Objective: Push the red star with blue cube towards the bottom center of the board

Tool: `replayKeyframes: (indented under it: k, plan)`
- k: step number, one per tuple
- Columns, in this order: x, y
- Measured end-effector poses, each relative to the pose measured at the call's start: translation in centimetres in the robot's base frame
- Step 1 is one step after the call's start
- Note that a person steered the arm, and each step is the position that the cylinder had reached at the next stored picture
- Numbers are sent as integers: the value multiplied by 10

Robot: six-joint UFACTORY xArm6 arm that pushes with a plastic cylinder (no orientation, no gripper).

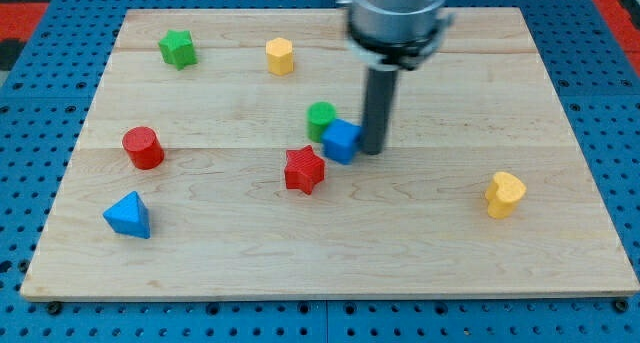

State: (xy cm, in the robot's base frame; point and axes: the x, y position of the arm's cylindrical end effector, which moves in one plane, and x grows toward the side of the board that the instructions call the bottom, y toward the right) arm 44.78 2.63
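The red star (304,170) lies near the middle of the wooden board (330,253). The blue cube (341,140) sits just up and to the right of the star, close to it or touching at a corner. My tip (372,149) stands right against the blue cube's right side. A green cylinder (321,117) touches the cube's upper left.
A green star (177,49) and a yellow hexagonal block (280,56) lie near the view's top left. A red cylinder (143,148) and a blue triangular block (129,216) lie at the left. A yellow heart-shaped block (505,194) lies at the right.
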Motion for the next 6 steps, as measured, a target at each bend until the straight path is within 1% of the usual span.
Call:
replayKeyframes:
  k: [1,2,3,4,5,6]
  plan:
    - [-7,-6]
    - [-42,8]
    - [-39,-26]
    - [-33,-79]
    - [-38,-93]
    - [-9,-86]
